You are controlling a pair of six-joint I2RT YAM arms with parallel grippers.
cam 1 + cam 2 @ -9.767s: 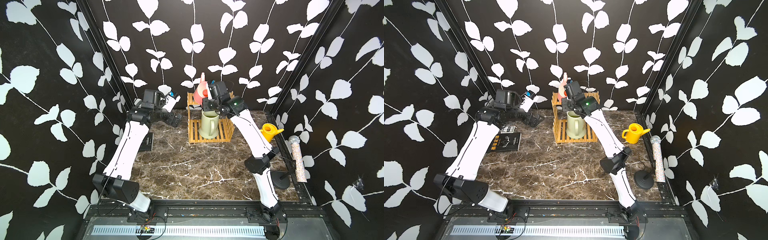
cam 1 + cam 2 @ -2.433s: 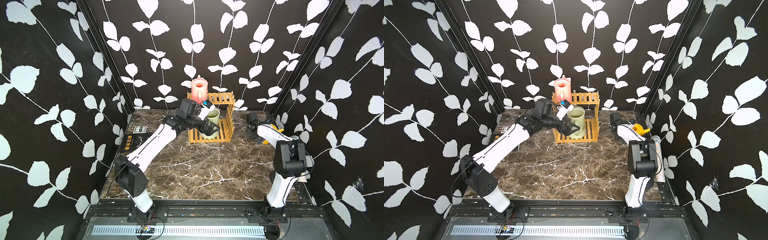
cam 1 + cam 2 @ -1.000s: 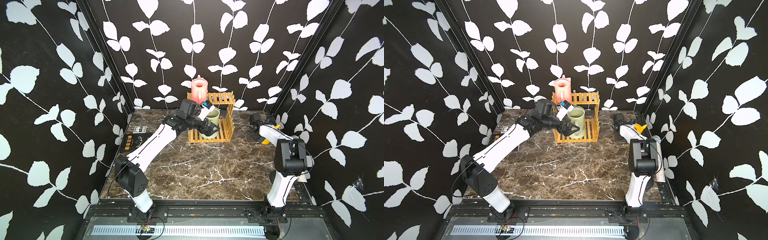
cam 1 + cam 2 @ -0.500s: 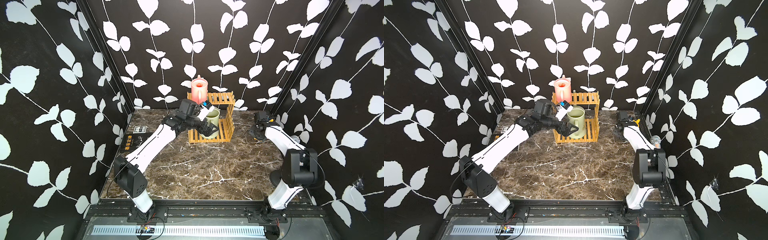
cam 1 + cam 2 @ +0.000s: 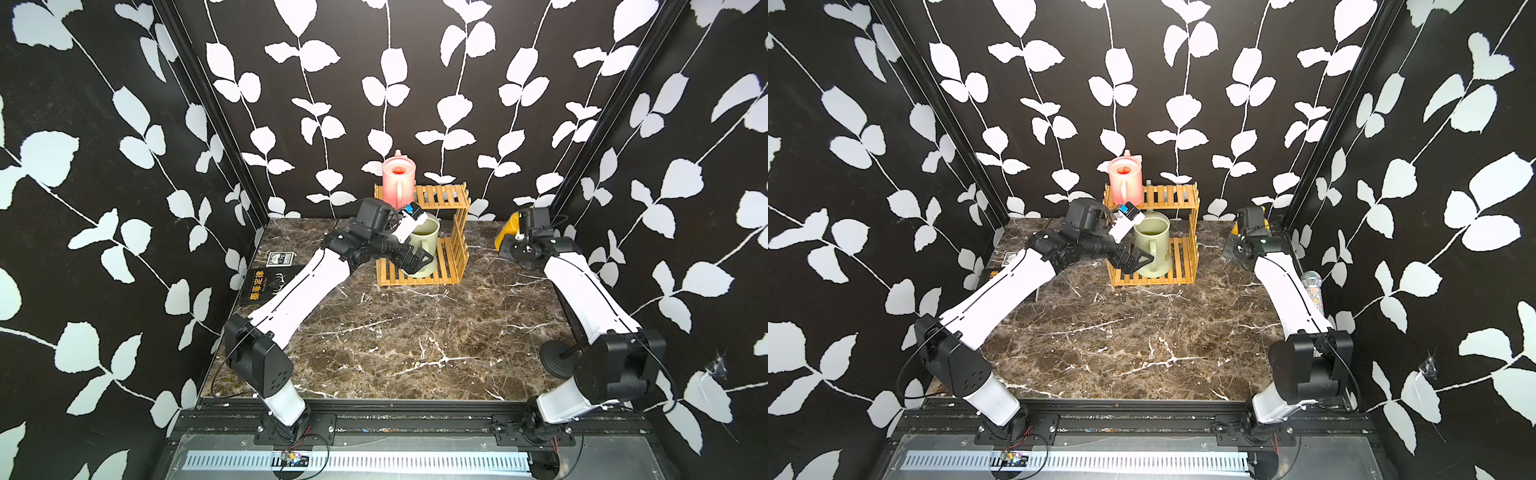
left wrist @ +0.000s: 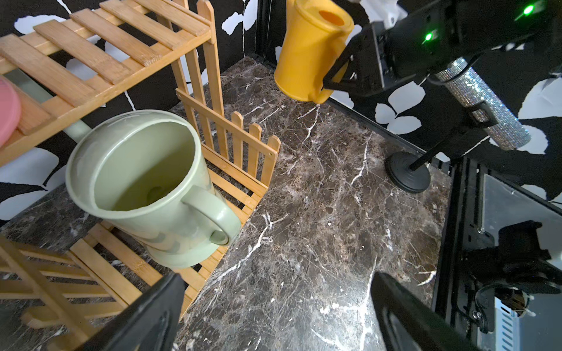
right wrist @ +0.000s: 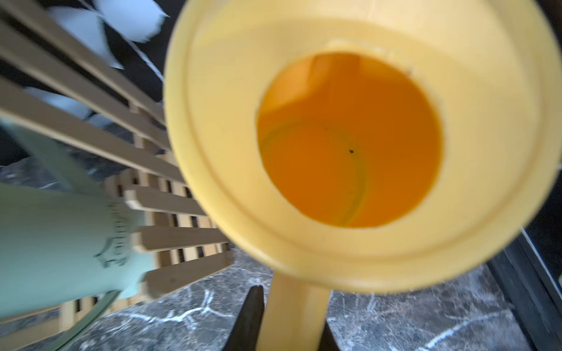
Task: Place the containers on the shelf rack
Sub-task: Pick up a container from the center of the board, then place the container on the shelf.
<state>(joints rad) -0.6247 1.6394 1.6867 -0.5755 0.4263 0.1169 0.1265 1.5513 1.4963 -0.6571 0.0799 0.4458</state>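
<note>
Black walls with white leaves stand around a brown marble table (image 5: 415, 332). The wooden shelf rack (image 5: 446, 195) sits at the back. The big green can (image 5: 424, 245) stands on its bottom shelf. The left gripper (image 6: 273, 288) hangs wide open just in front of it, holding nothing. The small pink can (image 5: 398, 178) stands on top of the rack. Right of the rack, the right gripper (image 6: 327, 83) squeezes the handle of the small yellow can (image 6: 304, 57), up off the table.

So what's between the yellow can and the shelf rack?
Nothing: only bare marble tabletop separates the yellow can from the shelf rack, clearest in the left wrist view.
</note>
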